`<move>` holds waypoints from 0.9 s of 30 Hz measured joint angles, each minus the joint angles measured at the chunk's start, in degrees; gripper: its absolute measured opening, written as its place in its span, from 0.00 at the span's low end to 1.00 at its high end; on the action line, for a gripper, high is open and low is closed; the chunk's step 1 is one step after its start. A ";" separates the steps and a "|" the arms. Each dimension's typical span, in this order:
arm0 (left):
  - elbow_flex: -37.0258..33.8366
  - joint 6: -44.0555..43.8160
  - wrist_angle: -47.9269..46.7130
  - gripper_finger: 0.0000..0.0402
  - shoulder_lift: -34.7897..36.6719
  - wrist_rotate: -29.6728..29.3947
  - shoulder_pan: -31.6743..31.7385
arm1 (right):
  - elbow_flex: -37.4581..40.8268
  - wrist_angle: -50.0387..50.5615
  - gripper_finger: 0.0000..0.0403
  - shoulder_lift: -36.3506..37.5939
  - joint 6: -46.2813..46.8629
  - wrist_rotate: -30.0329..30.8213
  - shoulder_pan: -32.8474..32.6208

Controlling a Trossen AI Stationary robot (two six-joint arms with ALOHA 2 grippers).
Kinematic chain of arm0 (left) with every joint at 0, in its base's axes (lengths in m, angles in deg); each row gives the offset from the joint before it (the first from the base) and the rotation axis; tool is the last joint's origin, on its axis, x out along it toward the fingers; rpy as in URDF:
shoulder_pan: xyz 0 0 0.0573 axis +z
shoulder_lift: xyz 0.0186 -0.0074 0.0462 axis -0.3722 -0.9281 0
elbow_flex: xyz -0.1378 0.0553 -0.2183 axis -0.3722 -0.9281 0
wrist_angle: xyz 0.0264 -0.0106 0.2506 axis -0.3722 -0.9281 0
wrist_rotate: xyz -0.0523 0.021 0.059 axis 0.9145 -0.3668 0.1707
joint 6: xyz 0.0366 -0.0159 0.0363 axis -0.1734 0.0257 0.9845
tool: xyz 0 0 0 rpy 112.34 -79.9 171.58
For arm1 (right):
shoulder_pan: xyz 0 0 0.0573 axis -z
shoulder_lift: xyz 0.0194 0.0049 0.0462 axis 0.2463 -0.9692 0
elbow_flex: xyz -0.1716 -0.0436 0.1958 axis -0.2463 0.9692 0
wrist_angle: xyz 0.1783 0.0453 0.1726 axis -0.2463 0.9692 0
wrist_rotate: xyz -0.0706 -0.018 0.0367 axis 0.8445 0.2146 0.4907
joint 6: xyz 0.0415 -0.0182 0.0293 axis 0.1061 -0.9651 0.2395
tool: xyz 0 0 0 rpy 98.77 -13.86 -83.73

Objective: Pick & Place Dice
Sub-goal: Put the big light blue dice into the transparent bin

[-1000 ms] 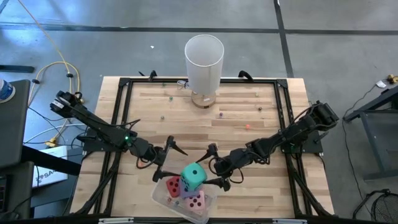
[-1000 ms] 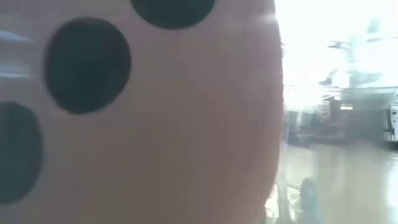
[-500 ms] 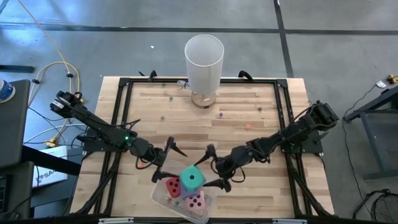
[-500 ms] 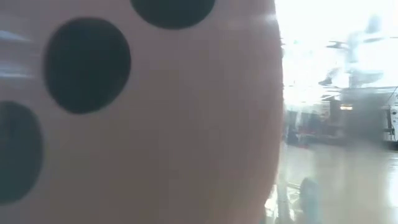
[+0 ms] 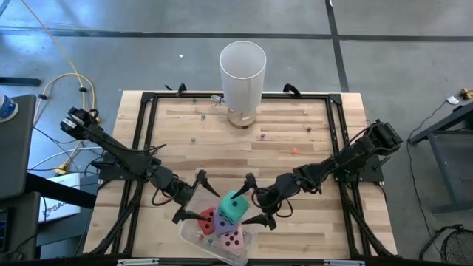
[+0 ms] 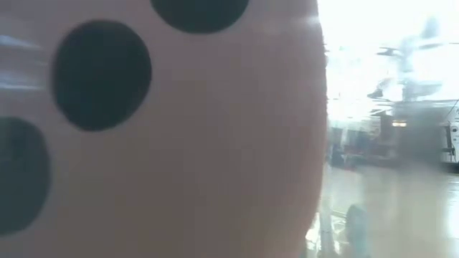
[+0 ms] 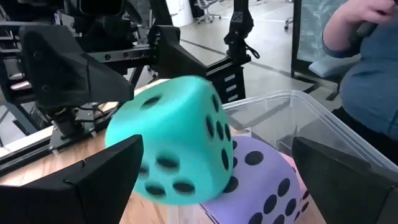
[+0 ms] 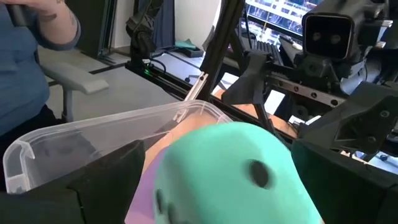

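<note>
All four dice sit in the clear tub; the green one only perches on top.

The right claw (image 5: 253, 199) and the left claw (image 5: 191, 197) both stand wide open and hold nothing, with the green die (image 5: 233, 207) between them atop the purple die (image 7: 261, 180). The red die (image 5: 206, 220) and pink die (image 5: 232, 240) lie in the tub (image 5: 194, 236) just below the claws. Little seems left beyond settling the green one and pulling the arms away.
</note>
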 joint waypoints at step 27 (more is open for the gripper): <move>-0.02 2.50 1.04 1.00 2.40 -7.84 -0.18 | -0.05 -1.00 0.98 1.80 -7.78 14.06 -6.45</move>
